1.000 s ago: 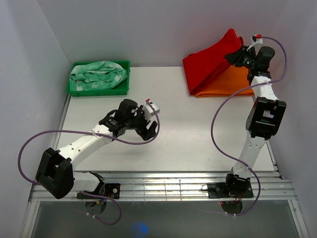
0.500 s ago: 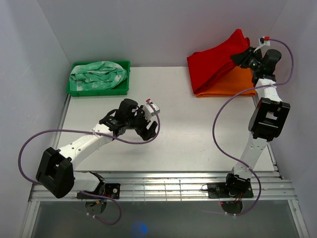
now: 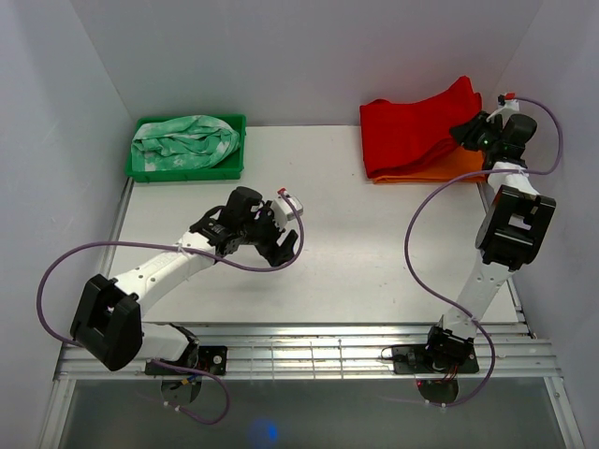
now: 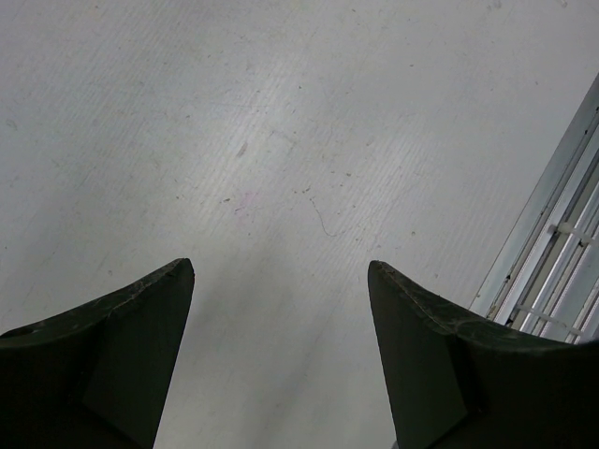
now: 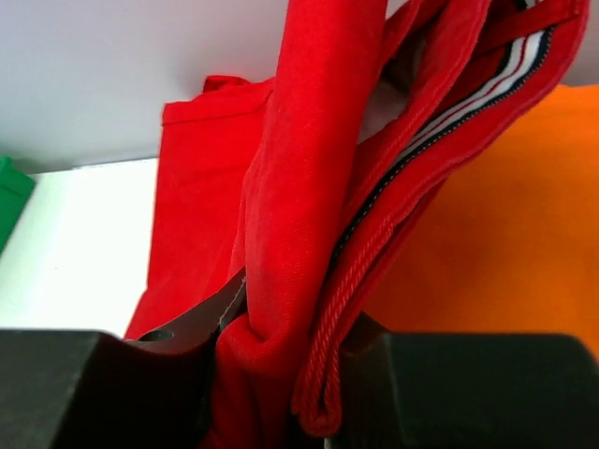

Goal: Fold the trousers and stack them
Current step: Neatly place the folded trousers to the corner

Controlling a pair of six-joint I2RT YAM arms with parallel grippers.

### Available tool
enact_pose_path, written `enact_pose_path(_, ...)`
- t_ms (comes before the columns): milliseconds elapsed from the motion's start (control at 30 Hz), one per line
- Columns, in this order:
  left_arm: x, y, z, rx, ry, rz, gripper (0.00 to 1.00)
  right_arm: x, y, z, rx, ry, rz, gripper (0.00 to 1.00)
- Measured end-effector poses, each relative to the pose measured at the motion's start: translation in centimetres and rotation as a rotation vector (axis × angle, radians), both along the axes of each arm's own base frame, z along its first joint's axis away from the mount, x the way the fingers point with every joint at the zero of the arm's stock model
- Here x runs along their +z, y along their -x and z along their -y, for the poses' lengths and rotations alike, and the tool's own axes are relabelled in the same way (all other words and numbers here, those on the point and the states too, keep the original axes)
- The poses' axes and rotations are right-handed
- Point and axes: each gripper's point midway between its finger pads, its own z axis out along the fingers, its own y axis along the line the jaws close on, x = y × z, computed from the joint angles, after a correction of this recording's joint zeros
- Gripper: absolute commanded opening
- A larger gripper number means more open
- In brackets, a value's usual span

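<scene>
At the far right corner, the right claw (image 3: pixel 471 134) is clamped on a bunched edge of the trousers (image 3: pixel 412 131), which lie folded over the orange cloth (image 3: pixel 440 169). Stacking looks nearly done, with only the release left. That arm stretches far forward, while the left claw (image 3: pixel 285 245) hangs with its jaws apart above the bare surface (image 3: pixel 374 243).

The left arm (image 3: pixel 159 269) and right arm (image 3: pixel 477 285) share white links, blocky black joint housings (image 3: pixel 513 224), looping purple cables (image 3: pixel 412 220) and dark wedge-shaped jaws.
</scene>
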Motion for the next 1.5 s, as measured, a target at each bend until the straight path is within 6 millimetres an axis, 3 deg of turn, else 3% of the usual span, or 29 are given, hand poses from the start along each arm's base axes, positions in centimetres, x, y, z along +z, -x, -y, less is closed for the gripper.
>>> enact_pose_path(133, -0.7, -0.1, 0.1, -0.002, -0.011, -0.021, 0.86, -1.7, -0.4, 1.2, -0.05, 0.048, -0.031, 0.08)
enact_pose_path(367, -1.0, -0.1, 0.2, -0.003, -0.019, -0.033, 0.86, -6.9, -0.6, 3.9, -0.163, 0.125, -0.144, 0.1)
enact_pose_path(433, -0.9, -0.1, 0.2, -0.003, -0.019, -0.033, 0.86, -7.9, -0.5, 4.4, -0.189, 0.138, -0.175, 0.32)
enact_pose_path(500, -1.0, -0.1, 0.2, -0.003, -0.02, -0.034, 0.86, -8.8, -0.5, 4.9, -0.215, 0.152, -0.195, 0.62)
enact_pose_path(600, -1.0, -0.1, 0.1, -0.003, -0.021, -0.036, 0.86, -9.9, -0.7, 6.6, -0.275, 0.216, -0.217, 0.82)
enact_pose_path(733, -1.0, 0.0, 0.1, -0.001, -0.021, -0.04, 0.86, -10.5, -0.7, 8.0, -0.324, 0.274, -0.253, 0.96)
enact_pose_path(767, -1.0, 0.0, 0.1, 0.001, -0.02, -0.041, 0.86, -10.2, -0.8, 8.3, -0.333, 0.288, -0.252, 0.99)
enact_pose_path(800, -1.0, 0.0, 0.1, 0.003, -0.02, -0.044, 0.86, -9.8, -1.0, 8.7, -0.342, 0.305, -0.246, 0.91)
enact_pose_path(933, -1.0, 0.1, 0.0, 0.015, -0.018, -0.059, 0.86, -7.8, -1.4, 9.7, -0.375, 0.362, -0.221, 0.9)
enact_pose_path(1067, -0.8, 0.0, -0.5, 0.037, -0.013, -0.072, 0.87, -6.3, -0.7, 9.9, -0.387, 0.407, -0.229, 0.9)
enact_pose_path(1167, -0.2, -0.4, -1.3, 0.071, 0.004, -0.081, 0.87, -3.8, 0.5, 9.8, -0.391, 0.443, -0.218, 0.9)
enact_pose_path(1333, 0.8, -1.2, -3.1, 0.155, 0.048, -0.116, 0.9, 2.5, 3.3, 7.5, -0.296, 0.491, -0.15, 0.9)
enact_pose_path(1400, 1.4, -1.9, -4.2, 0.202, 0.075, -0.14, 0.98, 5.0, 4.6, 6.0, -0.232, 0.512, -0.124, 0.9)
enact_pose_path(1500, 3.4, -4.2, -6.9, 0.312, 0.133, -0.16, 0.98, 8.4, 6.1, 3.0, -0.119, 0.559, -0.098, 0.9)
